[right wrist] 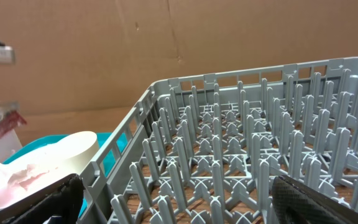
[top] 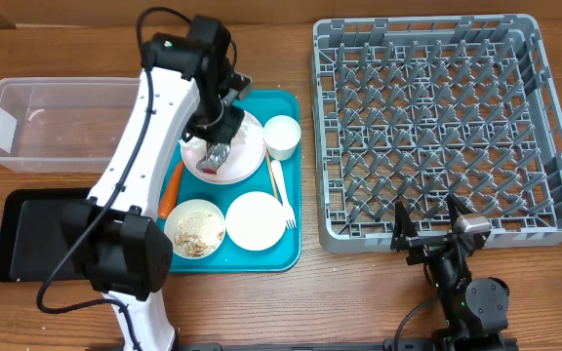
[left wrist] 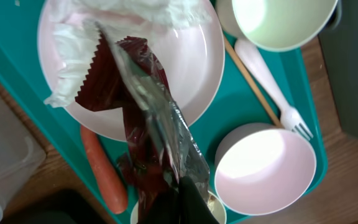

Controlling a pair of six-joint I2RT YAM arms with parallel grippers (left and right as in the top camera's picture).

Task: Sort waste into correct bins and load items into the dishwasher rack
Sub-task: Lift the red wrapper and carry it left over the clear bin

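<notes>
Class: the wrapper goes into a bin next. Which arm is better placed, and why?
Left. The left gripper is shut on the wrapper above the plate, with the tub and black tray on its side. The right gripper sits open by the rack, away from them.

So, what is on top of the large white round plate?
A crumpled white napkin lies on the plate. The left tool holds a red-and-silver wrapper over it. Whatever is beneath them is covered.
</notes>
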